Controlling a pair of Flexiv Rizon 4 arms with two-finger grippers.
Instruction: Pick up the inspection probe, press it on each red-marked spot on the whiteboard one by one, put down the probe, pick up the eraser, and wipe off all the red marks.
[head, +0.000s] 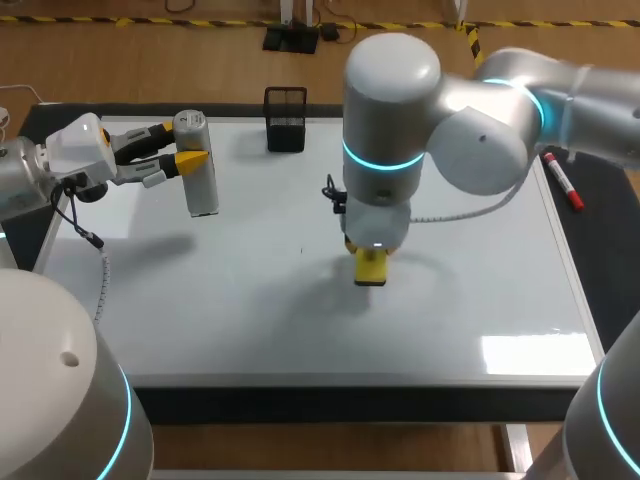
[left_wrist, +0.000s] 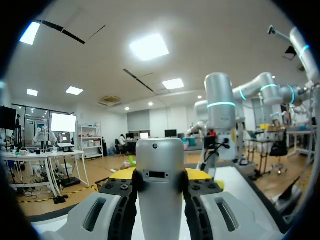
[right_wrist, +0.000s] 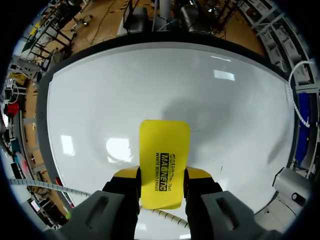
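Our right gripper (head: 371, 262) is clamped on the yellow eraser (head: 371, 271), one yellow-tipped finger on each long side. In the right wrist view the eraser (right_wrist: 164, 155) sticks out ahead of the gripper (right_wrist: 161, 176), pointing down at the whiteboard (right_wrist: 95, 100). From above, it sits about the middle of the whiteboard (head: 250, 300), a little toward the right edge. Its lower end is a little above the surface, not touching it.

Our left gripper (head: 188, 155) comes in level from the left side and is closed on the inspection probe (head: 202, 180), a grey cylinder gripped near its upper end. The probe stands upright over the far left corner of the board, and its shadow falls apart from it, nearer the left edge. In the left wrist view the probe (left_wrist: 160, 165) rises between the fingers of that gripper (left_wrist: 161, 175), with both pads against its sides.

A black holder (head: 285, 120) stands at the middle of the board's far edge. A red marker (head: 563, 181) lies on the dark worktop just beyond the right edge, toward the far corner.
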